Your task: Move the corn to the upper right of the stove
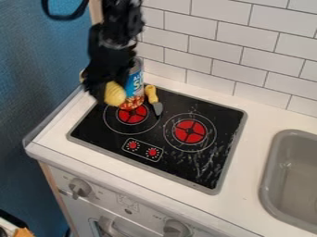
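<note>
My gripper (102,92) is at the upper left, above the back left corner of the black stove top (117,143). It is shut on the corn (114,94), whose rounded yellow end sticks out on the right side of the fingers. A small bit of yellow also shows at the left of the gripper. The corn is in front of the can's left side, and the gripper hides its middle.
A blue-labelled can (134,88) stands by the back left burner. Right of it lies a small tool (152,98) with a yellow handle and grey blade. A grey sink (294,176) is at the right, and a tiled wall (229,51) runs behind.
</note>
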Robot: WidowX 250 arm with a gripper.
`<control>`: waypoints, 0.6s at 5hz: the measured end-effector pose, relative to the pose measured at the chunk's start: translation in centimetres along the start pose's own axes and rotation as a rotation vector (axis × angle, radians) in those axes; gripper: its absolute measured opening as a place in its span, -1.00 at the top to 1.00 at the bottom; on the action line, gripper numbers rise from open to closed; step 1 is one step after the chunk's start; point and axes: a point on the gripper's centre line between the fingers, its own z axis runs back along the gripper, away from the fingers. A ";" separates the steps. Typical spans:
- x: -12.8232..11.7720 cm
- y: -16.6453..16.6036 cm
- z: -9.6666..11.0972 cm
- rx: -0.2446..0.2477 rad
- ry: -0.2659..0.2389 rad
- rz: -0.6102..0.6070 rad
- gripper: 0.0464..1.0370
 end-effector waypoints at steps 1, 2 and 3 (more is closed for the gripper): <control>-3.3 -4.4 1.8 -0.066 0.012 -0.207 -0.18; -5.8 -8.2 1.8 -0.113 0.048 -0.386 -0.18; -8.2 -11.0 1.7 -0.155 0.069 -0.502 -0.18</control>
